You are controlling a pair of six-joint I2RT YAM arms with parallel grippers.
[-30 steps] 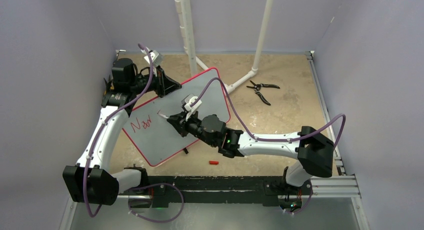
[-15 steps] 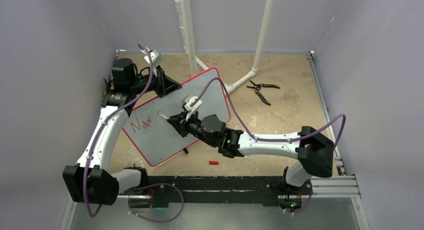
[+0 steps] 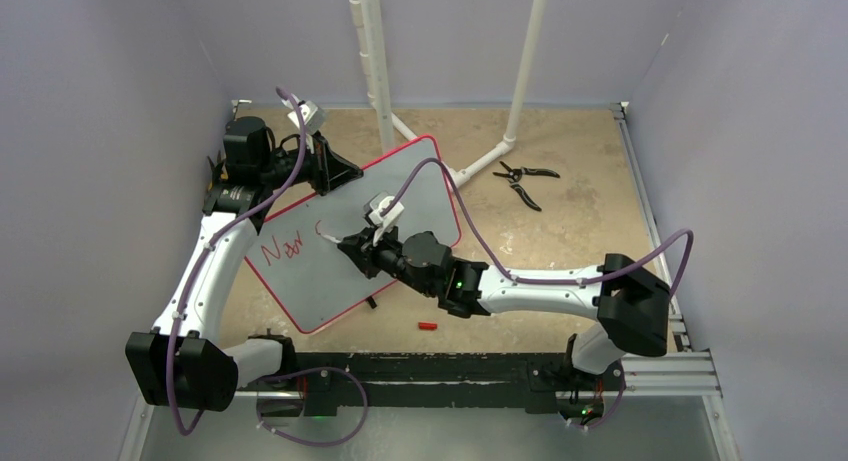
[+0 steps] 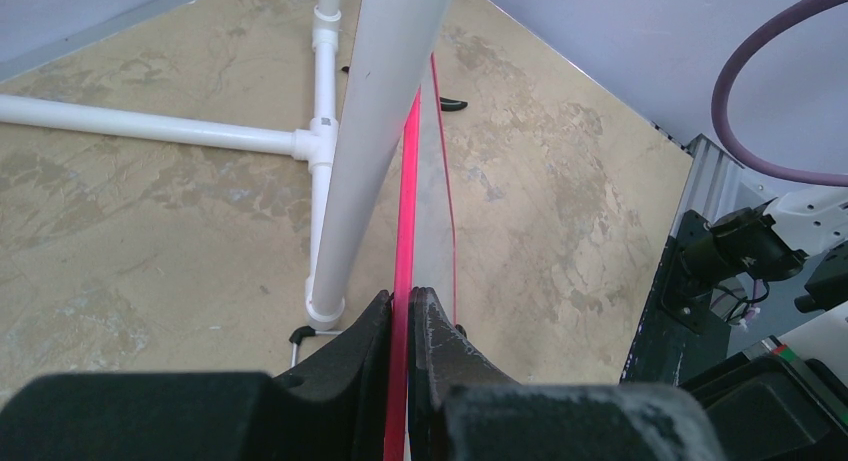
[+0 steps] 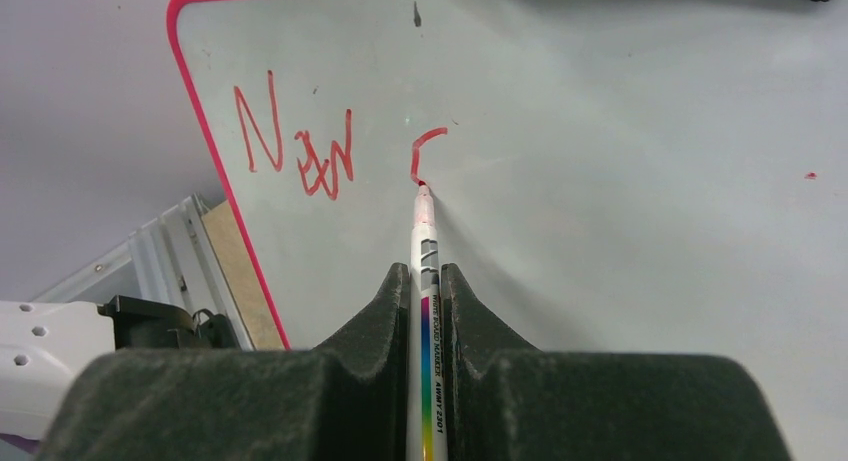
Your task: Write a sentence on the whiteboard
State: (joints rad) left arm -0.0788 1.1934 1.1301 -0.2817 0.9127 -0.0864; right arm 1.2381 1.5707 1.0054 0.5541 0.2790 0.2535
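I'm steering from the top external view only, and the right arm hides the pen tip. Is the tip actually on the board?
Observer: Yes. In the right wrist view the marker tip touches the whiteboard at the lower end of a red curve.
Operator: What's written beside it?
Observer: "New", legible, left of that curve.
Operator: And the left gripper's hold?
Observer: The left gripper is shut on the board's red rim, which its camera sees edge-on.
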